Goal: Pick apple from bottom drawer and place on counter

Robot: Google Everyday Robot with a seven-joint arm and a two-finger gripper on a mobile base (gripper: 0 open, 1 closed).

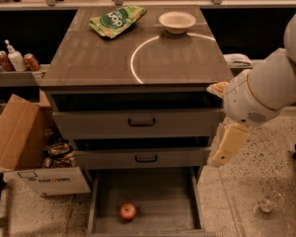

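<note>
Lying loose in the bottom drawer (160,194), the apple (128,211) looks firm, light, rollable: grasp across its middle; gripper (228,144) hangs above right, open

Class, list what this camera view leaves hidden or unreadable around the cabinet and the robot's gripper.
All in the camera view:
1. The gripper, right of the middle drawer: its top is hidden behind the white arm.
2. The bottom drawer: its front is cut off by the lower edge.
3. The top drawer: its inside is dark under the counter.
4. The cans: labels too small.

Cream pincer (222,153) beside grey middle drawer (103,158); red apple (128,211).
</note>
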